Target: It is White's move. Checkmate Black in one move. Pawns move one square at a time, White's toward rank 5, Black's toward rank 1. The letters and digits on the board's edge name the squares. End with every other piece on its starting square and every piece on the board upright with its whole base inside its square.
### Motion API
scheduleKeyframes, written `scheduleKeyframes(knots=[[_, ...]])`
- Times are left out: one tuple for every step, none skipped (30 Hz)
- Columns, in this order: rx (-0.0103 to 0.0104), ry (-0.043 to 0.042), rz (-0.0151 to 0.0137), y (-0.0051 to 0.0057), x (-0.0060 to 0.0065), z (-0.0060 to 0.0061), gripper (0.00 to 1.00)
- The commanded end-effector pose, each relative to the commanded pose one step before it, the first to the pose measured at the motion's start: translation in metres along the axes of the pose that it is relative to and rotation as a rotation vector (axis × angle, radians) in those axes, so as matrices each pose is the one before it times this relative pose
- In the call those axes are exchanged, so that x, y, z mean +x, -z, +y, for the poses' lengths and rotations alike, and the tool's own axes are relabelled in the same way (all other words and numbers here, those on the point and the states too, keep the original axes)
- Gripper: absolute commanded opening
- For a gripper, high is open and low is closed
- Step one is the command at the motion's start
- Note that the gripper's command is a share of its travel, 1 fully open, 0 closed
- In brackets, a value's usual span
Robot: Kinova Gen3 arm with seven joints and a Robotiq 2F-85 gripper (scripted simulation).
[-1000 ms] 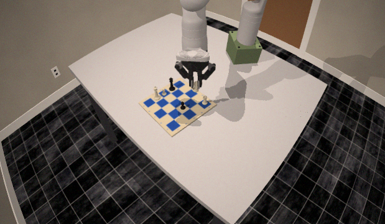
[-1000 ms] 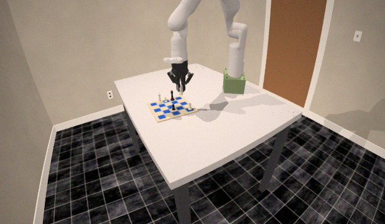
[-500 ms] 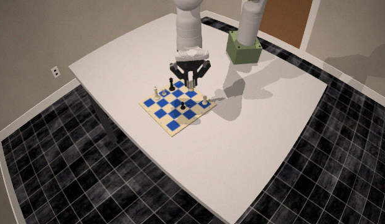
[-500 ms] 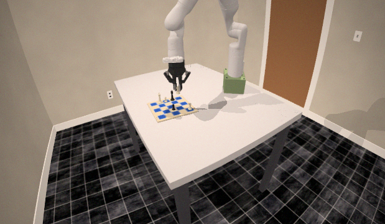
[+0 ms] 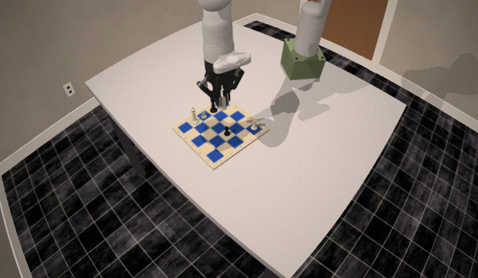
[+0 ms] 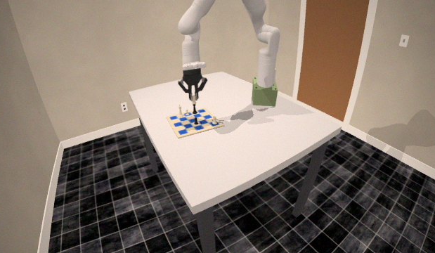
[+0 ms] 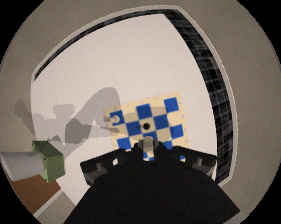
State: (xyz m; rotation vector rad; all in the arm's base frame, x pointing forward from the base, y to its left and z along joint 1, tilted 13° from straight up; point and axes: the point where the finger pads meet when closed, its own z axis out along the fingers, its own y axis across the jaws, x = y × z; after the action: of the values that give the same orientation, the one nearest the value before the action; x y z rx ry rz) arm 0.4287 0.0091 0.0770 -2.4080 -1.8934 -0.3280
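Note:
The blue-and-tan chessboard lies on the white table. My gripper hangs over the board's far edge, shut on a white chess piece that it holds a little above the squares. A tall black piece stands just left of the held piece on the far row. A black pawn stands near the board's middle. A tall white piece and a small white pawn stand at the left corner. Another white piece stands at the right corner. In the wrist view the held piece shows between the fingers, above the board.
The arm's green base block stands at the back right of the table. The table edges are well away from the board. A brown door is behind the table.

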Motion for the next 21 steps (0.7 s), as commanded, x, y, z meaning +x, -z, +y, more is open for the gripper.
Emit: scheduleKeyframes(knots=[[0.00027,0.07649,0.00872,0.00035,-0.01477,0.00706,0.00],[-0.00035,0.02165,0.00012,0.00012,-0.00191,0.00109,0.00],[-0.00033,0.01918,0.00010,0.00012,-0.00172,0.00093,0.00],[-0.00031,0.01665,0.00009,0.00010,-0.00151,0.00077,0.00],[-0.00027,0.01411,0.00007,0.00009,-0.00130,0.00063,0.00],[0.00000,0.00000,0.00000,0.00000,0.00000,0.00000,0.00],[0.00000,0.00000,0.00000,0.00000,0.00000,0.00000,0.00],[0.00087,0.01704,0.00070,-0.00039,0.00130,0.00033,0.00],[-0.00019,0.00921,0.00004,0.00006,-0.00086,0.00039,0.00],[-0.00015,0.00695,0.00003,0.00005,-0.00065,0.00029,0.00],[-0.00005,0.00488,0.00003,0.00003,-0.00046,0.00016,0.00],[0.00058,0.00281,0.00007,-0.00007,-0.00030,-0.00028,0.00],[0.00056,0.00140,0.00006,-0.00007,-0.00017,-0.00031,0.00],[0.00034,0.00048,0.00004,-0.00005,-0.00006,-0.00020,0.00],[0.00012,0.00004,0.00001,-0.00002,-0.00001,-0.00007,0.00],[0.00000,0.00000,0.00000,0.00000,0.00000,0.00000,0.00],[0.00000,0.00000,0.00000,0.00000,0.00000,0.00000,0.00],[0.00000,0.00000,0.00000,0.00000,0.00000,0.00000,0.00],[0.00000,0.00000,0.00000,0.00000,0.00000,0.00000,0.00],[0.00000,0.00000,0.00000,0.00000,0.00000,0.00000,0.00],[0.00000,0.00000,0.00000,0.00000,0.00000,0.00000,0.00]])
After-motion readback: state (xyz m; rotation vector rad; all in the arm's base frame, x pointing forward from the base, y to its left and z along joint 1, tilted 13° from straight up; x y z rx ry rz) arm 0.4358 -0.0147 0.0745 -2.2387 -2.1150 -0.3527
